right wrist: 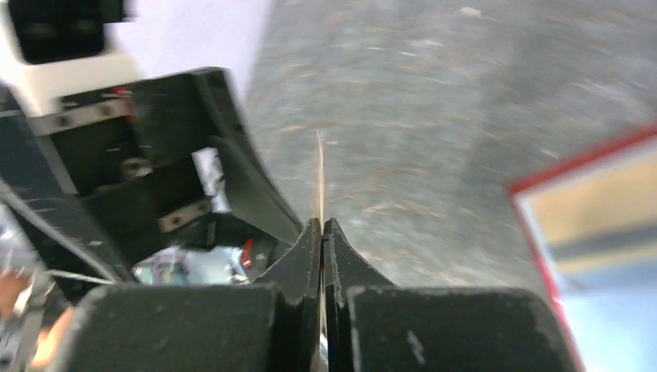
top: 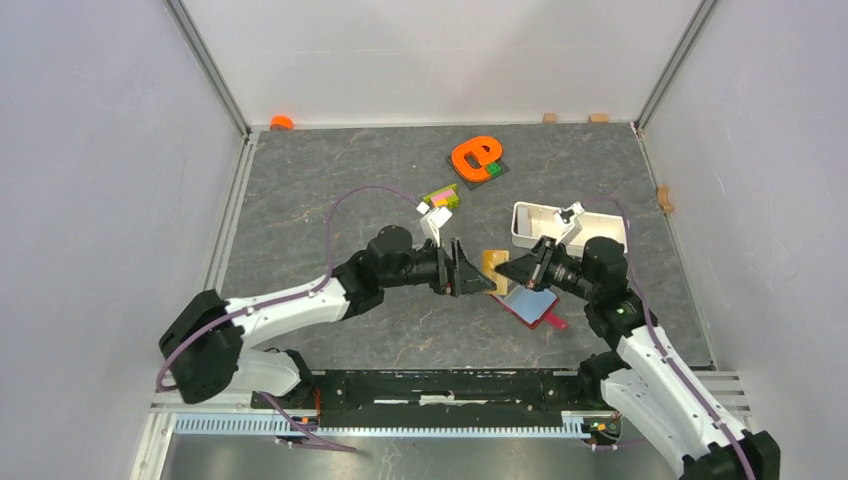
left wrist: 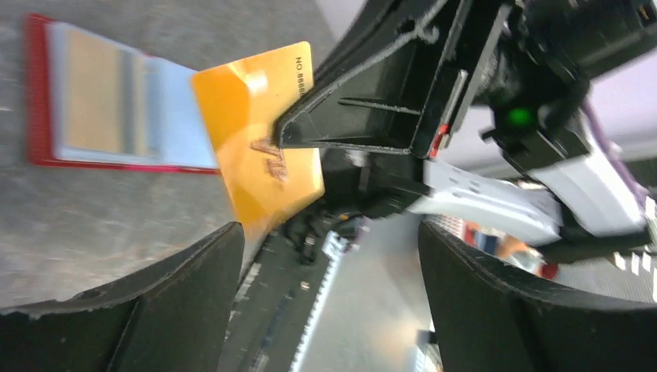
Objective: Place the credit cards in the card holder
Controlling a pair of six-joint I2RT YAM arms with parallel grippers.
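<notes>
- Left wrist view: the credit card (left wrist: 252,139) is a thin, glossy orange-yellow rectangle with rounded corners. Black print along one edge starts "NO 888"; the rest is covered. An embossed mark near its middle is too blurred to read.
- The right hand (left wrist: 290,136), of matt black plastic with ribbed fingers, is clamped on this card and holds it off the desk (left wrist: 77,217).
- The left hand (left wrist: 329,229) is spread wide and holds nothing. The card's lower corner sits just beside one of its dark fingers (left wrist: 186,302).
- Right wrist view: the card shows edge-on as a fine pale line rising from between that hand's pressed-together fingertips.
- The card holder (left wrist: 116,159) lies open and flat on the grey, stone-patterned desk, just beyond the raised card. It has a dark-red border and a smooth light-blue lining. A tan card (left wrist: 97,93) fills one pocket.
- Top external view: the holder lies under the right hand, between the two arms. A white tray (top: 530,225), oblong with rounded corners, stands behind it. Farther back are coloured toy bricks (top: 440,197) and a chunky orange block (top: 475,155) shaped like a letter.
</notes>
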